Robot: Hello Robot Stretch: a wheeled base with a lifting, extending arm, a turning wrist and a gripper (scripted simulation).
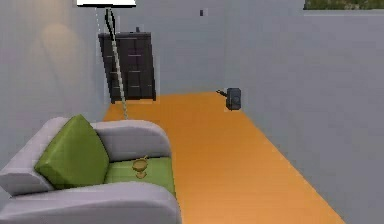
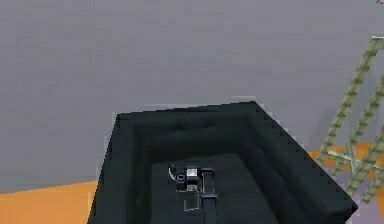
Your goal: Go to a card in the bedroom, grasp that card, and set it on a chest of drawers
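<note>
In the arm side view the arm's dark bar (image 2: 208, 203) rises from the bottom edge over a black armchair (image 2: 140, 150). The white marker squares (image 2: 191, 178) stand at its far end, with my gripper (image 2: 178, 176) just left of them above the black seat. I cannot tell whether it holds anything. At the far end of the forward view a tall dark piece of furniture (image 1: 130, 66), perhaps a chest of drawers, stands against the wall.
A grey armchair (image 1: 40, 165) with green cushions (image 1: 72, 150) and a small brownish thing (image 1: 141, 166) on its seat sits at the forward view's lower left. A floor lamp (image 1: 117, 60) stands behind it. Orange floor (image 1: 220, 150) runs ahead to a small dark object (image 1: 234, 97). A pale ladder-like frame (image 2: 355, 110) leans at the arm side view's right.
</note>
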